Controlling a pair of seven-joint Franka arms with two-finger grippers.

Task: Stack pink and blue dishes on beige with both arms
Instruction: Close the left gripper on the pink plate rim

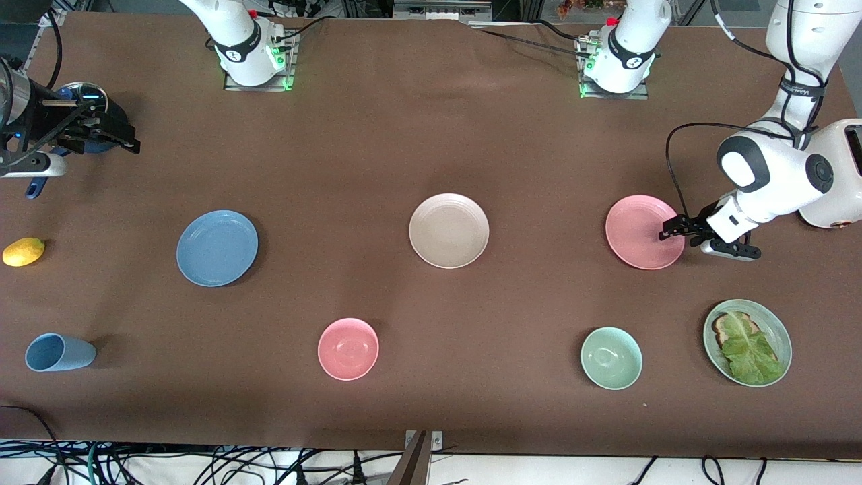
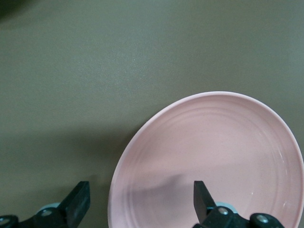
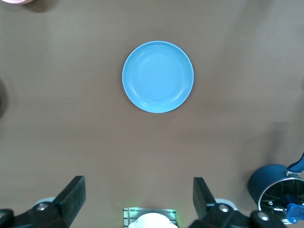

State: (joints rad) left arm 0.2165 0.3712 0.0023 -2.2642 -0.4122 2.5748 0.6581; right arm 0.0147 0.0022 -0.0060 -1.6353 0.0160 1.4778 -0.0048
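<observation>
The pale pink plate (image 1: pixel 643 232) (image 2: pixel 213 161) lies toward the left arm's end of the table. My left gripper (image 1: pixel 670 229) (image 2: pixel 141 190) is low at that plate's rim, open, with one finger over the plate and one over the bare table outside it. In the middle of the table sits the beige plate (image 1: pixel 449 230), with nothing on it. The light blue plate (image 1: pixel 217 248) (image 3: pixel 158 77) rests toward the right arm's end. My right gripper (image 1: pixel 124 138) (image 3: pixel 137 190) hangs high over that end of the table, open and holding nothing.
A pink bowl (image 1: pixel 348 349), a pale green bowl (image 1: pixel 611 358) and a green plate with toast and lettuce (image 1: pixel 747 342) stand nearer the front camera. A blue cup (image 1: pixel 59 352) stands upright, beside a yellow fruit (image 1: pixel 23 252). A dark blue lidded pot (image 1: pixel 84 94) (image 3: pixel 278 190) sits under the right hand.
</observation>
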